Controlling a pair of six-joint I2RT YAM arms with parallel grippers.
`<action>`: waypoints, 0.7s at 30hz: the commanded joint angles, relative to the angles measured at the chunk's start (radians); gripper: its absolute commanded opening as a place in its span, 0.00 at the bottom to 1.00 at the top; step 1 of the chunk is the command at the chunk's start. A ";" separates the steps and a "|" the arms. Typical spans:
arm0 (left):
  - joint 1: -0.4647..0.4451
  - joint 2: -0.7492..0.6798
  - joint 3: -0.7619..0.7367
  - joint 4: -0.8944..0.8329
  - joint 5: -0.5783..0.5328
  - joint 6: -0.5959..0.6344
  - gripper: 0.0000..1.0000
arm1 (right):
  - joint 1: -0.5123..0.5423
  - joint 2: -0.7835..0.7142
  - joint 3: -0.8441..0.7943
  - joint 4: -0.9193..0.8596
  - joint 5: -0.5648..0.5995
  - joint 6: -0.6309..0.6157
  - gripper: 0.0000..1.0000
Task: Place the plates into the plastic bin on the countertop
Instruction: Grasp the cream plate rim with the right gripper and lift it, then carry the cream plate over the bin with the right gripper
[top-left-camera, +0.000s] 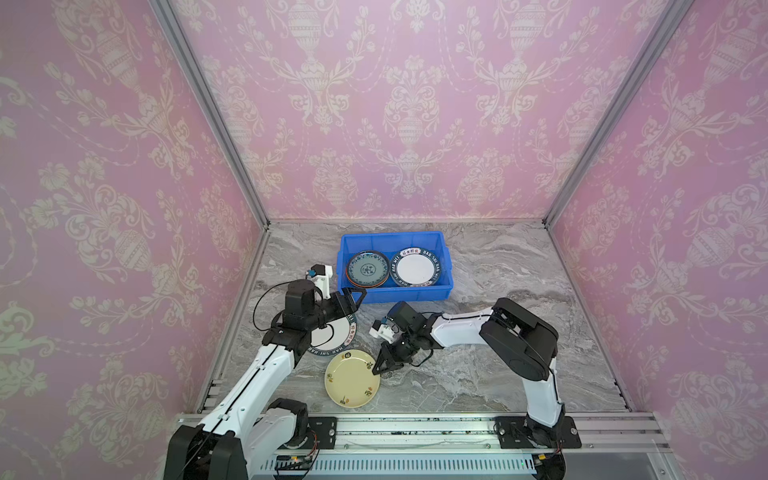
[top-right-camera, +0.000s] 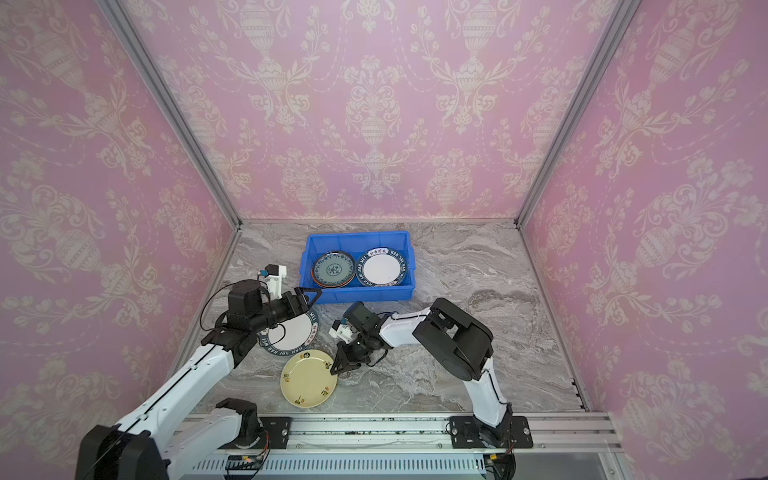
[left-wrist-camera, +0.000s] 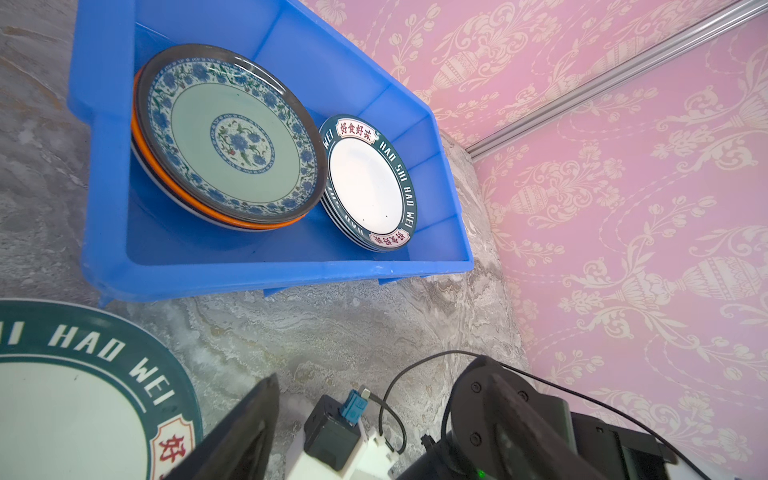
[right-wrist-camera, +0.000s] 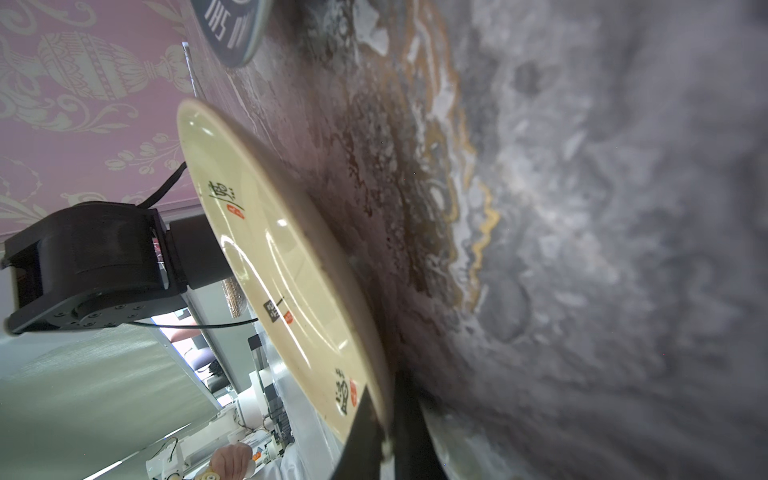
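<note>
A cream plate (top-left-camera: 351, 378) (top-right-camera: 308, 378) (right-wrist-camera: 270, 249) lies on the grey marble countertop (top-left-camera: 498, 353) near the front. My right gripper (top-left-camera: 377, 370) (top-right-camera: 334, 369) (right-wrist-camera: 384, 399) is shut on its right rim, one finger above and one below. A white plate with a dark lettered rim (top-left-camera: 332, 336) (top-right-camera: 291, 334) (left-wrist-camera: 75, 399) lies to the left, partly under my left arm. My left gripper (top-left-camera: 353, 297) (top-right-camera: 309, 296) (left-wrist-camera: 378, 370) hangs open and empty by the blue plastic bin's (top-left-camera: 395, 293) (left-wrist-camera: 270, 274) front left corner. In the bin, a teal patterned plate (top-left-camera: 368, 269) (left-wrist-camera: 237, 141) tops a stack with an orange plate (left-wrist-camera: 166, 178), beside stacked lettered plates (top-left-camera: 417, 267) (left-wrist-camera: 365, 187).
Pink patterned walls (top-left-camera: 415, 124) enclose the countertop on three sides. An aluminium rail (top-left-camera: 415, 428) with both arm bases runs along the front edge. Bare marble lies right of the bin and behind my right arm (top-left-camera: 519, 332).
</note>
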 joint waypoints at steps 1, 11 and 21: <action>0.012 0.004 0.004 -0.002 -0.017 0.022 0.79 | -0.010 -0.030 -0.033 -0.027 0.038 -0.012 0.00; 0.011 0.046 0.078 0.007 -0.049 0.053 0.79 | -0.065 -0.197 -0.023 -0.241 0.126 -0.067 0.00; 0.012 0.110 0.172 0.062 -0.088 0.109 0.78 | -0.154 -0.294 0.290 -0.742 0.255 -0.226 0.00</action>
